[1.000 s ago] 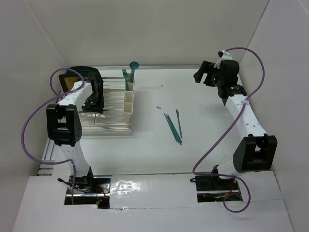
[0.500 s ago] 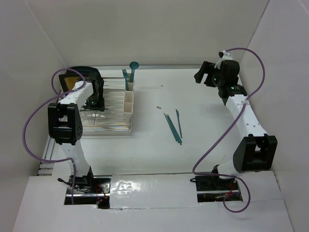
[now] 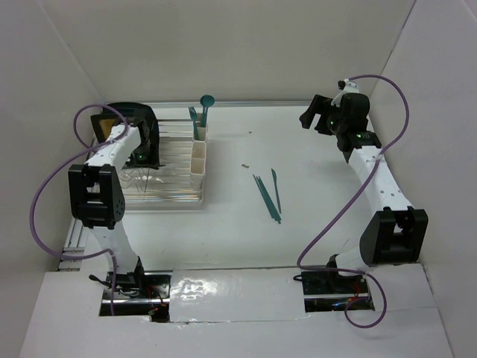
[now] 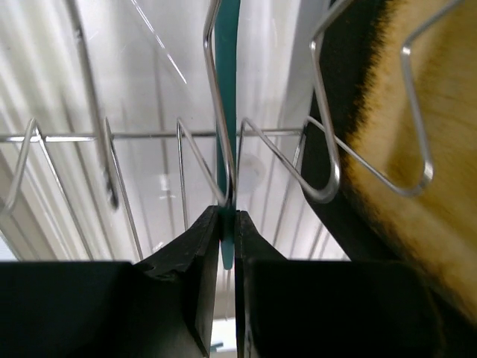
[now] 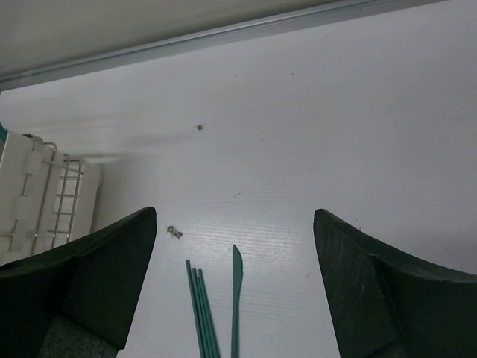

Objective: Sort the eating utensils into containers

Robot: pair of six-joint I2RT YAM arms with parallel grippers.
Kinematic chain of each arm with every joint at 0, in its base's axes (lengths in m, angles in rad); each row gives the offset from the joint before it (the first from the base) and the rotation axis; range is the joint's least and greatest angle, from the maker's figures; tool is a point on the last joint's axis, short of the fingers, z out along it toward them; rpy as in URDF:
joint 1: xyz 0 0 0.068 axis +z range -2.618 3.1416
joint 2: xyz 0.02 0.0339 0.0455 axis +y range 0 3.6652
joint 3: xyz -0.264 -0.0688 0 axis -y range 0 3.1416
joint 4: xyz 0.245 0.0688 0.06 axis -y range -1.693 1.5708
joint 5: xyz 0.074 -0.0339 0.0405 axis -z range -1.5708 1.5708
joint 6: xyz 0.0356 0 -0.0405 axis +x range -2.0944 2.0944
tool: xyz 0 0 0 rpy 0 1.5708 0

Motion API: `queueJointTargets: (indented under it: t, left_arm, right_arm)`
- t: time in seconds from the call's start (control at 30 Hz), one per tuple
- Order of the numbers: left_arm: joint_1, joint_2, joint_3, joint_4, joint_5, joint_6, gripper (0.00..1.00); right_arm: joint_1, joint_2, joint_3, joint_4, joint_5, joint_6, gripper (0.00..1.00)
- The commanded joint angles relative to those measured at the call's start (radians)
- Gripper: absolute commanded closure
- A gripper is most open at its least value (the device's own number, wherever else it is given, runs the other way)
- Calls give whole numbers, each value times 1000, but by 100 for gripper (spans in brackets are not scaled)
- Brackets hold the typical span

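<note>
My left gripper (image 3: pixel 142 162) reaches down into the wire dish rack (image 3: pixel 170 175). In the left wrist view the left gripper (image 4: pixel 227 224) is shut on the tip of a slim teal utensil (image 4: pixel 227 89) that runs up between the rack wires (image 4: pixel 215 112). On the table lie a bundle of thin teal utensils (image 3: pixel 265 197) (image 5: pixel 201 313) and a teal knife (image 3: pixel 276 189) (image 5: pixel 236 298). The cream-white containers (image 3: pixel 198 156) (image 5: pixel 22 186) stand along the rack's right side; a teal spoon (image 3: pixel 206 103) and other utensils (image 3: pixel 194 121) stand in the far cup. My right gripper (image 3: pixel 308 113) (image 5: pixel 235 216) hangs open above the table, nothing in it.
A yellow-and-black plate (image 3: pixel 112 123) (image 4: pixel 417 112) stands in the rack's left end, close beside my left gripper. A tiny dark speck (image 3: pixel 244 165) (image 5: pixel 175 233) lies on the table near the loose utensils. White walls enclose the table on the left, back and right.
My left jaws have closed onto the teal utensil in the rack, and the left arm has shifted slightly left. The right arm has not moved.
</note>
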Motion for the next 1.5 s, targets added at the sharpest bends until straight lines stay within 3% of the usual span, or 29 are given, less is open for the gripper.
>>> queueJointTargets:
  t: [0.0,0.13,0.33,0.53,0.83,0.87,0.93,0.97,1.0,1.03,1.07,1.13,1.23,1.33,1.47]
  left_arm:
    - [7,-78,20,-41,-15,-20,95]
    - [5,-93,24,-78,14,-43,100]
    - [-1,-127,32,-70,46,-33,100]
    - [-44,-168,106,-121,-21,-54,100]
    - [-55,-256,72,46,34,87,100]
    - [-56,-268,74,96,38,120,100]
    - [-67,-315,54,228,63,408,100]
    - [-67,-337,32,516,137,567,100]
    - [-67,-393,-42,607,191,804,100]
    - [-70,-394,-43,778,245,876,100]
    - [-70,-445,-145,998,390,971,100]
    - [-67,-502,-294,1282,579,1230,100]
    - [-67,-504,-350,1404,708,1335,100]
    - [-72,-467,-289,1373,851,1402,100]
    - [-81,-467,-276,1353,899,1357,100]
  right_arm:
    - [-8,-17,-6,1,5,8,8]
    - [-6,-18,-16,1,5,11,8]
    - [-8,-15,-7,1,-4,13,8]
    - [-9,-14,3,1,-15,11,8]
    - [-9,-26,-6,1,-33,11,9]
    - [-9,-26,-6,1,-24,10,9]
    - [-6,-35,-6,1,-24,8,9]
    - [-8,-38,-6,1,-24,8,9]
    - [-9,-38,-6,1,-24,11,9]
    - [-8,-40,-6,1,-34,11,9]
    - [-8,-34,-6,1,-35,10,9]
    - [-6,-32,-6,1,-45,8,9]
    - [-9,-47,-6,1,-45,4,9]
    - [-8,-70,-25,-8,-25,-6,9]
    - [-8,-113,-57,-8,-13,-10,9]
